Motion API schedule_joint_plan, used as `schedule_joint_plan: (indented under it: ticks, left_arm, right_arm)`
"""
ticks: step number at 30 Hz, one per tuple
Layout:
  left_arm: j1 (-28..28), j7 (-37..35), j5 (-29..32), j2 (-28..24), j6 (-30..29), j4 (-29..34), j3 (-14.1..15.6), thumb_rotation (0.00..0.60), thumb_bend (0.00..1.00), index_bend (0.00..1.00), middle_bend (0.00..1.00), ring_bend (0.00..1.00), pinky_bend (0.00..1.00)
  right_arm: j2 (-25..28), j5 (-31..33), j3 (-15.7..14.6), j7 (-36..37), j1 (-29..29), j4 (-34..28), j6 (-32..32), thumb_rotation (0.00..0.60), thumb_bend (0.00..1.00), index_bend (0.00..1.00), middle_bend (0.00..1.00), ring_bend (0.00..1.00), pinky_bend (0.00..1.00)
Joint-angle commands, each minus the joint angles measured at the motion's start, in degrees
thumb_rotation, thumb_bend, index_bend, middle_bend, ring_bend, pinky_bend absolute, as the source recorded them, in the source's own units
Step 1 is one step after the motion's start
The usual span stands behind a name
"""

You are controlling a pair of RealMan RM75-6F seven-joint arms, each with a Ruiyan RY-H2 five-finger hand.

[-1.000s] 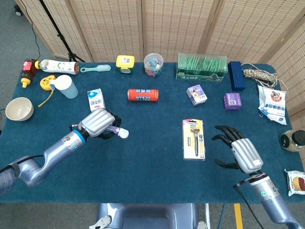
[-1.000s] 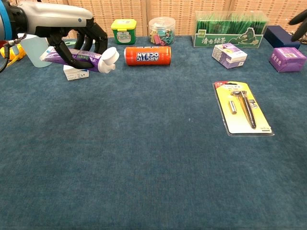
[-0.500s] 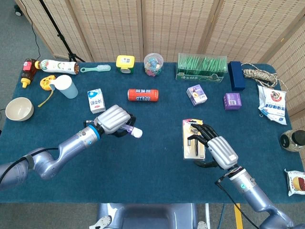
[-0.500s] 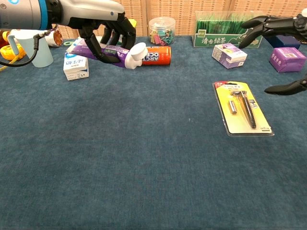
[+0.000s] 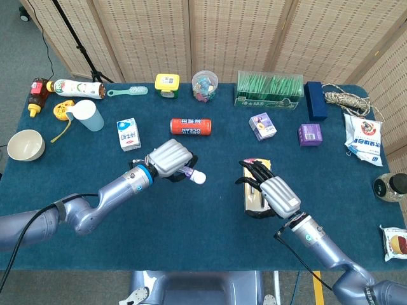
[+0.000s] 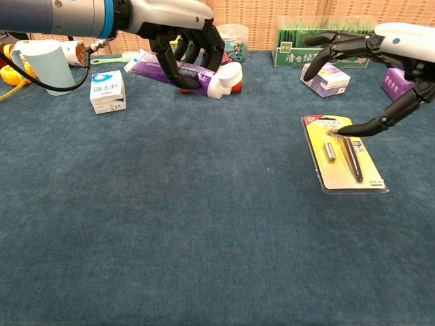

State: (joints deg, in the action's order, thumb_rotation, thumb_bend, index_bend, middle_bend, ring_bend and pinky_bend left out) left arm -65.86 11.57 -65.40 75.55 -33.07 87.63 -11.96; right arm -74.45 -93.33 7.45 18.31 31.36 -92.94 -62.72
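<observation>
Just in front of the orange Arctic Ocean can, left hand has its fingers wrapped round a purple toothpaste tube with a white cap — tube is lifted off the blue table cloth, cap end pointing toward the razor side. Right of the can, right hand hovers over the yellow carded razor pack, fingers spread, holding nothing; the fingertips are well above the pack, no contact. Step looks like carry-and-reach: tube in transit, razor not yet gripped. Next move likely needs the right-hand fingers to close on the flat card's edges — thin, may slide.
</observation>
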Motion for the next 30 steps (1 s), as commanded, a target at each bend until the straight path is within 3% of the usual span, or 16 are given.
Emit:
schedule_joint_plan:
  ticks: [1, 12, 30]
  left_arm:
    - [-1.81, 2.85, 3.52, 0.87, -0.36, 0.53, -0.06, 0.600, 0.38, 0.65, 0.53, 0.53, 0.53]
    - [-5.68, 7.53, 10.97, 2.20, -1.33, 0.69, 0.51, 0.600, 0.38, 0.65, 0.53, 0.53, 0.53]
    - [-8.34, 8.48, 14.81, 5.59, -2.71, -2.32, 2.04, 0.600, 0.38, 0.65, 0.53, 0.54, 0.53]
  right_arm:
    - [-0.46, 0.07, 0.22, 0.26, 0.68, 0.36, 0.07, 0.600, 0.22, 0.28, 0.00, 0.00, 0.00]
    - [-0.95, 0.92, 0.58, 0.08, 2.20, 0.07, -0.72, 0.600, 0.22, 0.22, 0.00, 0.00, 0.00]
    - [-2.21, 2.36, -0.30, -0.87, 4.40, -0.18, 0.63, 0.600, 0.22, 0.22, 0.00, 0.00, 0.00]
